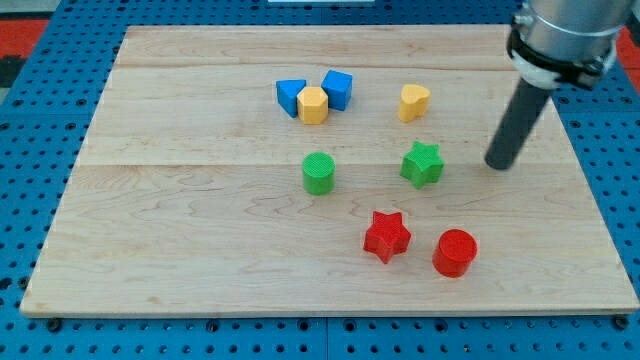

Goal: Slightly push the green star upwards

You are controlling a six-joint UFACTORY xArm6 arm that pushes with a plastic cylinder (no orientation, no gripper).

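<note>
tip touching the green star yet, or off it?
Off. My tip sits to the view's right of the green star, bare board between.

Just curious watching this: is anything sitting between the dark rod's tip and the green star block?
No. In the camera view, only bare wooden board separates my tip from the green star.

Green star (422, 164): small chunky star-shaped block, solid green, lying flat on the wooden board. Sits right of the board's centre, nearer the right edge than the left, roughly midway between top and bottom edges.
</note>
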